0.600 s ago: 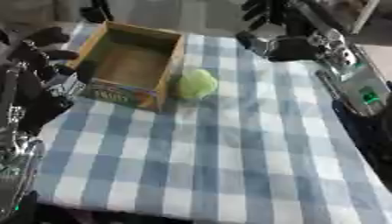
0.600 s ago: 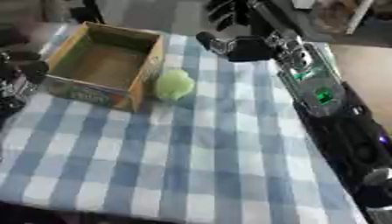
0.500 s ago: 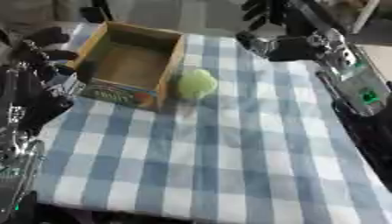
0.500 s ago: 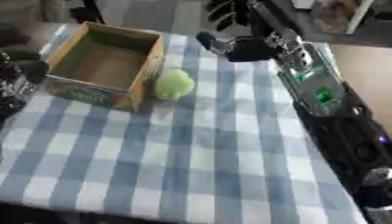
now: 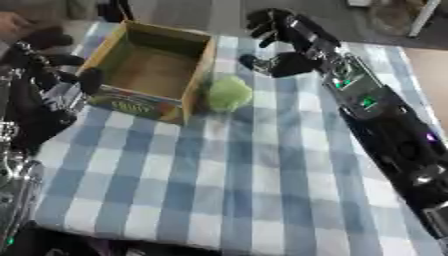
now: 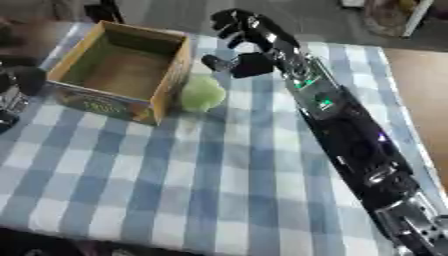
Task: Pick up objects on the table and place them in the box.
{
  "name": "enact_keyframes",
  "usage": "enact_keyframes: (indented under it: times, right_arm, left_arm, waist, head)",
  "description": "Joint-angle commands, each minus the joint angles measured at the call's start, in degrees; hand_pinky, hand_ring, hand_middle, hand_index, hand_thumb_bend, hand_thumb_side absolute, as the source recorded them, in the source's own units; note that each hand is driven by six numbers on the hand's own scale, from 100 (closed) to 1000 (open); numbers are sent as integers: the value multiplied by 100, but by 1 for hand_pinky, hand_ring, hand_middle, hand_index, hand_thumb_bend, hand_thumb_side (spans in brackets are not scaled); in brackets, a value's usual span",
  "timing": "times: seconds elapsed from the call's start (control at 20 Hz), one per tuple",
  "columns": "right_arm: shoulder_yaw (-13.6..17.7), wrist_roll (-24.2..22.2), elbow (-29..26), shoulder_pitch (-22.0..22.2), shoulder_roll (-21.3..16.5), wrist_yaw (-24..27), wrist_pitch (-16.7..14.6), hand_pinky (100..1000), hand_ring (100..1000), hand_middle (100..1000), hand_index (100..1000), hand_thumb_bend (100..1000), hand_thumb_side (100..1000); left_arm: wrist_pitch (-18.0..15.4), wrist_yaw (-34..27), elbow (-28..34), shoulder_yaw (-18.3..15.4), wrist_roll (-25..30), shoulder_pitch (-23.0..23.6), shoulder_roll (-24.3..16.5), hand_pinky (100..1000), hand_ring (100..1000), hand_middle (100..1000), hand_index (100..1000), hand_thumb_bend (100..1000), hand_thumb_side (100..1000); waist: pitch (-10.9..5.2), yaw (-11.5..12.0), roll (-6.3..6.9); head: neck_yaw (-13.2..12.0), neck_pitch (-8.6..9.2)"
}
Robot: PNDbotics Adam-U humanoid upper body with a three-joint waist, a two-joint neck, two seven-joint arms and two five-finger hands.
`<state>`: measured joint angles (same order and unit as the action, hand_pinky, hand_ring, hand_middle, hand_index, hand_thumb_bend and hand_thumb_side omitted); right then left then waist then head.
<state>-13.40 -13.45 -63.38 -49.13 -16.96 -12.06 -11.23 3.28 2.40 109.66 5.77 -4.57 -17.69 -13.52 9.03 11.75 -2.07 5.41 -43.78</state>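
Note:
A round light-green object (image 5: 229,92) lies on the blue checked tablecloth, touching the right wall of an open cardboard box (image 5: 202,67) that shows nothing inside. My right hand (image 5: 278,46) hovers behind and to the right of the green object, fingers spread and relaxed, holding nothing. My left hand (image 5: 45,65) shows at the left edge beside the box, dark and partly cut off; its fingers look loosely bent with nothing in them.
The table (image 5: 262,190) is covered by a blue and white checked cloth. My right forearm (image 6: 341,130) stretches along the table's right side. Floor and dark chair legs show beyond the far edge.
The whole picture has shifted a little, so the camera moved. The green object and the box keep their places; my right hand has moved left, closer to the object, still raised.

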Motion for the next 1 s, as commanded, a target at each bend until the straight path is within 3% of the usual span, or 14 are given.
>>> enact_keyframes:
  times: [0.05,0.35,0.6,1.0]
  right_arm:
    - [99,-57,313,-231,62,-455,-168,808,869,814,887,477,302]
    - [185,-21,990,-389,302,-1499,-306,843,888,842,911,486,324]
    - [294,271,1382,-439,426,-2353,-348,867,900,855,916,484,325]
    - [434,565,1777,-469,472,-2903,-364,873,900,854,913,490,341]
  left_arm:
    - [-5,-48,138,24,35,-87,-4,530,656,717,816,684,382]
    - [-3,-59,145,56,73,-121,13,530,655,716,815,686,382]
    - [0,-64,149,72,92,-135,22,530,655,716,815,688,382]
    - [7,-66,150,74,96,-130,23,529,654,715,815,690,383]
  waist:
    - [-65,36,17]
    - [-42,168,11]
    - [-29,240,22]
    - [-36,261,29]
  head:
    - [42,-34]
    - [91,-34]
    - [116,-34]
    - [120,-34]
